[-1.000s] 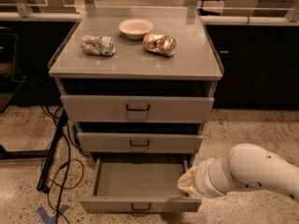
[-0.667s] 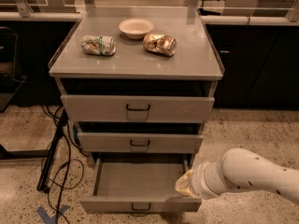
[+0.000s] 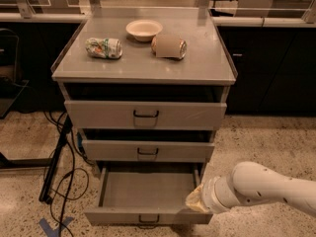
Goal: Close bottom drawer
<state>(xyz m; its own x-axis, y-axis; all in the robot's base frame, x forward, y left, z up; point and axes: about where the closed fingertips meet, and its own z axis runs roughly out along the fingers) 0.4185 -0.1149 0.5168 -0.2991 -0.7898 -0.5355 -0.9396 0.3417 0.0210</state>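
Observation:
The bottom drawer (image 3: 143, 194) of the grey cabinet is pulled well out and looks empty; its low front panel with a small dark wire handle (image 3: 148, 219) is at the frame's bottom. My white arm comes in from the right, and the gripper (image 3: 193, 201) is at the drawer's right front corner, touching or just above its rim. The fingers are visible at the end of the wrist. The middle drawer (image 3: 147, 151) and the top drawer (image 3: 145, 114) stand slightly out.
On the cabinet top (image 3: 207, 68) lie a crushed can (image 3: 103, 48), a pale bowl (image 3: 143, 29) and a brown can (image 3: 169, 46) on its side. Black cables (image 3: 61, 167) trail on the speckled floor at the left. Dark cabinets stand behind.
The gripper and arm have shifted slightly left along the drawer's right front corner. The drawer stands about as far out as before.

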